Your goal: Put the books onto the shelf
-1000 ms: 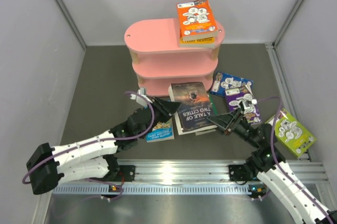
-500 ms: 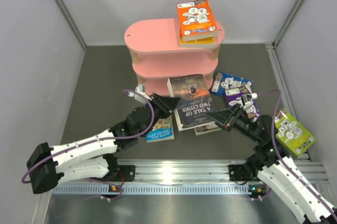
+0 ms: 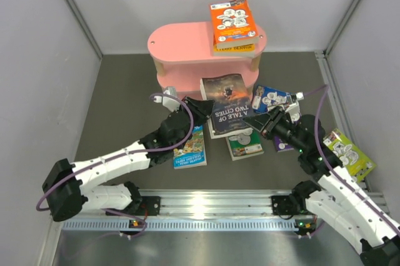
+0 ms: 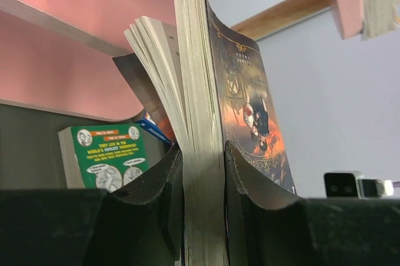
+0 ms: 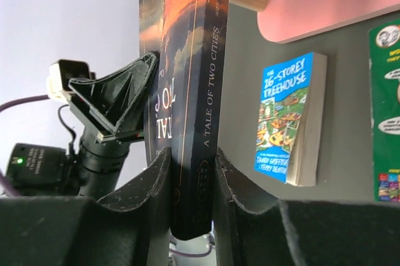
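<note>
Our left gripper (image 4: 203, 153) is clamped on the page-edge side of the dark paperback (image 4: 250, 110), with one finger against the illustrated cover and the other against the paper. Above that grip a sheaf of pages fans away to the left. Our right gripper (image 5: 190, 160) is clamped on the same book from the opposite side, its fingers closed either side of the spine with the title running up between them.

Between the two grippers the book hangs off the bench (image 3: 125, 91), right at the front of the shelf (image 3: 181, 41) by its lower boards. We cannot tell whether it touches them.

We judge this to be a thick, fairly heavy paperback. It should be stiff along the spine and floppy at the open edge, and its smooth cover may slide under a light pinch. We think the spine is the firmer hold, and the fanned side should be squeezed with all its pages together.

On the top board lies an orange book (image 3: 233, 19) over a yellow-spined one (image 3: 234, 47). A green book (image 3: 245, 144), a blue one (image 3: 190, 150), a lime one (image 3: 347, 153) and a purple and navy pair (image 3: 272, 98) lie flat on the bench.
</note>
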Controlling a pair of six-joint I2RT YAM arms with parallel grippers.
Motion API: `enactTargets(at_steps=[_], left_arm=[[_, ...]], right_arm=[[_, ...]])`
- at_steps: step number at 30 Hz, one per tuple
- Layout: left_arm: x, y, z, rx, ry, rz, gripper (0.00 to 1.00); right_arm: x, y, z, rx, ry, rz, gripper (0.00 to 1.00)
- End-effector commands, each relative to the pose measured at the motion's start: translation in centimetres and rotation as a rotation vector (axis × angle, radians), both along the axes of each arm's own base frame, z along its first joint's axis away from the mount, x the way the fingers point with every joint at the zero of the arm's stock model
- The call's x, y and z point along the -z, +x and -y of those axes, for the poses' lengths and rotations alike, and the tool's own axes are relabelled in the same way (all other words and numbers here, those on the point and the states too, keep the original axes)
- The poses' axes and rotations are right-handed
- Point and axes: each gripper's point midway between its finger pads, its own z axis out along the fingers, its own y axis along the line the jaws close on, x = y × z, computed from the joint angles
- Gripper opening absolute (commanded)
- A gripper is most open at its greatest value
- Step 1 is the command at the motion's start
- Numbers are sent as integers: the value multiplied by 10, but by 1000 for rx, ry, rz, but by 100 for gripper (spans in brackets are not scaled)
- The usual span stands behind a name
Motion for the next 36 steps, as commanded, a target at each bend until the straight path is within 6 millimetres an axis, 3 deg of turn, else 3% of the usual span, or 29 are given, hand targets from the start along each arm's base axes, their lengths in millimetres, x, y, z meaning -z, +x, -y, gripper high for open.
enactTargets(at_steps=[1, 8, 9, 12, 16, 25, 31, 36], left_arm=[[-2, 5, 9, 39, 118, 31, 10], [-23, 24, 4, 49, 135, 56, 63], [-31, 24, 2, 46, 137, 69, 76], [-35, 23, -4, 40, 155, 75, 87], [-41, 16, -17, 29, 149, 79, 89], [-38, 0, -43, -2, 118, 78, 88], [-37, -7, -52, 0, 122, 80, 87], [-35, -12, -59, -1, 141, 82, 87]], right_arm=[[-54, 23, 3, 57, -60, 246, 0], [-53, 64, 13, 139, -131, 233, 0], [-55, 73, 20, 163, -132, 234, 0], [-50, 95, 30, 187, -127, 217, 0], [-44, 117, 38, 207, -117, 188, 0], [-52, 143, 42, 301, -56, 154, 0], [-53, 162, 55, 503, -69, 114, 0], [-56, 171, 49, 606, -49, 78, 0]])
